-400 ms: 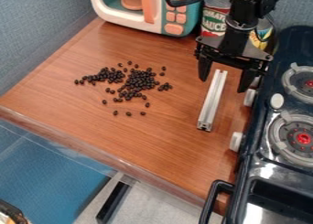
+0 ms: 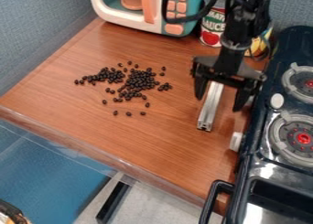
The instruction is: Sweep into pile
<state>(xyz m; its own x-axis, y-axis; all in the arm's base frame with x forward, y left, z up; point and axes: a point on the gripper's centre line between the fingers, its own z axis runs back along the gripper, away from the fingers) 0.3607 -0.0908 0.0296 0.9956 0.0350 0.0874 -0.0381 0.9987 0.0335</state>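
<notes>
Okay, your silver, grooved metal bar (image 2: pixel 209 111) looks stiff, fairly light, maybe slick; grip its long sides near the upper end, squarely, or it may twist. It lies flat on the brown wooden table (image 2: pixel 153 145), below the black 2-finger end effector (image 2: pixel 218 104), which is wide open, 1 finger each side, holding nothing. Small dark beans (image 2: pixel 140 80) are scattered well apart from both, toward the microwave side.
</notes>
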